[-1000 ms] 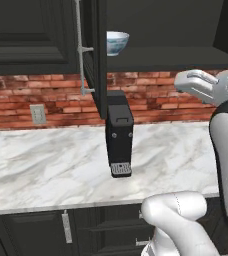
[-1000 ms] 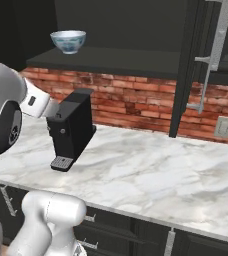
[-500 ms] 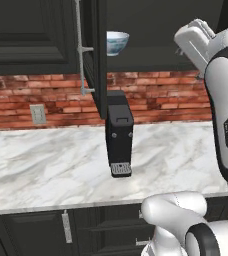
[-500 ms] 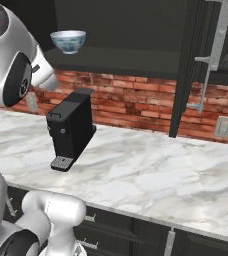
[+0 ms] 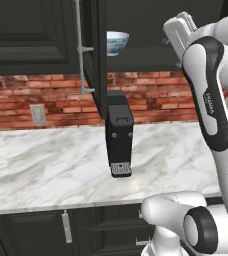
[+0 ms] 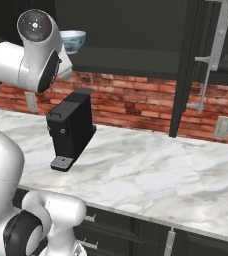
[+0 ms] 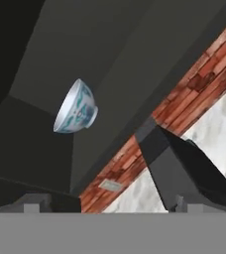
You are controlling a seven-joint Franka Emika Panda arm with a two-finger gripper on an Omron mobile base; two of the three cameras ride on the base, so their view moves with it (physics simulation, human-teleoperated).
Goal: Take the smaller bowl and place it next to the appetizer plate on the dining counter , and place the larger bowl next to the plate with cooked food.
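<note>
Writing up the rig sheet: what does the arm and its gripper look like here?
Glossy white rounded arm links with dark grey-black joint bands; small light lettering runs along the upper link. A round dark grey joint cap with tiny markings tops one link. The gripper shows two small grey finger tips. No cables visible.

Arm [image 5: 208, 100] raised high, jaws wide apart

Glossy ceramic smaller bowl [image 7: 76, 108]; rough brick wall [image 5: 46, 97]
</note>
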